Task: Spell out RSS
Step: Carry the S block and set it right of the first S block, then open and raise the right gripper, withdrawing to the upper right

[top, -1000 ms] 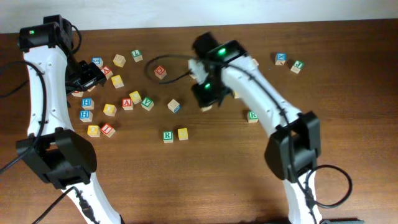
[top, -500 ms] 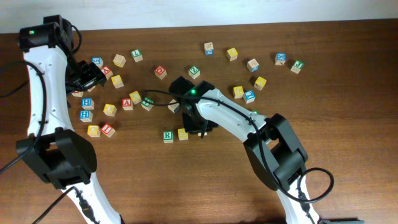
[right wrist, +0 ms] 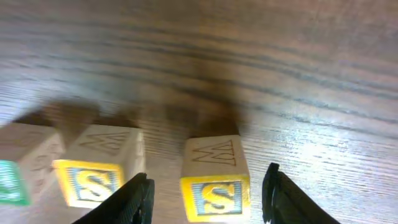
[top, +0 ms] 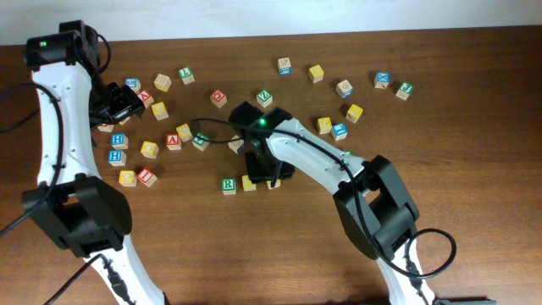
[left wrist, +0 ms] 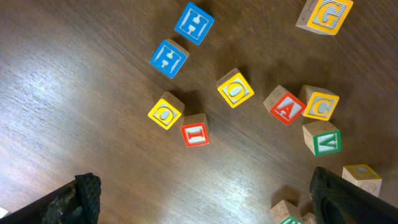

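The R cube [top: 228, 185], first S cube [top: 248, 182] and second S cube [right wrist: 214, 185] are lying in a row near the middle of the desk [top: 254, 254]. The right gripper [right wrist: 208, 194] is straddling the second S cube, jaws apart, with a gap showing on each side. The left gripper [left wrist: 208, 199], jaws apart, is hovering over scattered cubes [left wrist: 236, 90].

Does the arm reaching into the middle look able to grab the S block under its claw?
Probably yes. The right gripper is open, its fingers either side of the yellow S cube, nothing over it. One finger stands in the narrow gap toward the other S cube, so it's tight.
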Controlling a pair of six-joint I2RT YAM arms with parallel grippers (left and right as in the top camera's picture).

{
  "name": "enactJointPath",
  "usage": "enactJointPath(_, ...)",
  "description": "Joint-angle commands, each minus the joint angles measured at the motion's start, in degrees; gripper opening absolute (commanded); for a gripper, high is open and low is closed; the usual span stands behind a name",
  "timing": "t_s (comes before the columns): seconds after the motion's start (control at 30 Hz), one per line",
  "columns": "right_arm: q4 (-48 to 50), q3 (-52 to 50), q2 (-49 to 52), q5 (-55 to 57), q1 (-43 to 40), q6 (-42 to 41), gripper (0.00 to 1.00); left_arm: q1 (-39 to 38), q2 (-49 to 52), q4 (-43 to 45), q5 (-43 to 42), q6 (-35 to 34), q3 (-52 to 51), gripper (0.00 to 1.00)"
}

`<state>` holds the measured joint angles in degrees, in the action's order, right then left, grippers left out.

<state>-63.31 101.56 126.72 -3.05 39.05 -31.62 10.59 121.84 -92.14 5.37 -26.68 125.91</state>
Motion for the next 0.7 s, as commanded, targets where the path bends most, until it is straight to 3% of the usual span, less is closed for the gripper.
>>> enactJointPath(0.0,-4.0,6.5,-0.7,0.7,-1.9,0.1,0.49,0.1,0.1,-0.1,0.0,-0.7,0.5,0.99)
enactJointPath(0.2,-14.2,18.2,-9.7,1.2,-8.3,7.4,0.5,0.1,0.1,-0.1,0.0,-0.7,0.5,0.99)
enactJointPath(0.3,-17.1,18.7,-18.6,3.6,-14.0,7.7,0.58,0.1,0.1,-0.1,0.0,-0.7,0.5,0.99)
enactJointPath(0.33,-18.4,18.7,-21.0,4.4,-16.7,9.1,0.73,0.1,0.1,-0.1,0.0,-0.7,0.5,0.99)
enactJointPath(0.37,-20.2,18.7,-23.4,4.4,-20.5,11.9,0.99,0.1,0.1,-0.1,0.0,-0.7,0.5,0.99)
enactJointPath(0.53,-24.7,17.3,-24.2,5.2,-35.3,17.7,0.98,0.1,0.1,-0.1,0.0,-0.7,0.5,0.99)
enactJointPath(0.67,-24.8,16.5,-24.2,0.0,-39.5,17.7,0.98,0.1,0.1,-0.1,0.0,-0.7,0.5,0.99)
